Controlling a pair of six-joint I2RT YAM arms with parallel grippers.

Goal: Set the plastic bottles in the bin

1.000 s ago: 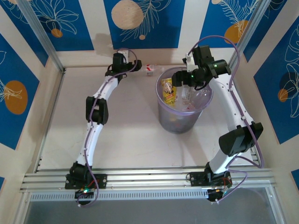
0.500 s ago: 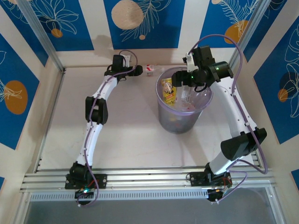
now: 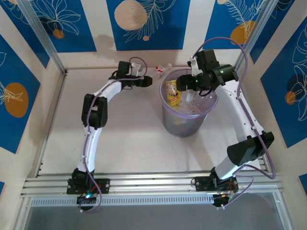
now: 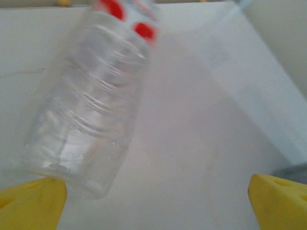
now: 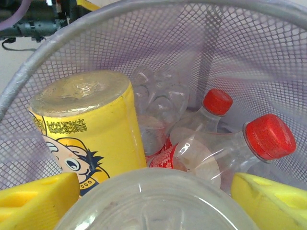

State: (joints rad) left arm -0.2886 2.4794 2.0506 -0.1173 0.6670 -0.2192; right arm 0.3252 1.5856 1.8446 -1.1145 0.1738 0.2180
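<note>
Surface: pale, flat.
Bin: upright, far right of centre, holding yellow can and red-capped bottles.
Right hand: above bin, grasping clear bottle.
Left hand: released, fingers wide, far side.
Loose bottle: lying just ahead of left hand.

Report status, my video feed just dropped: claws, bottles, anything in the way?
Left claw open, loose bottle on table just ahead. Right claw gripping clear bottle over bin. Nothing blocking the drop.
</note>
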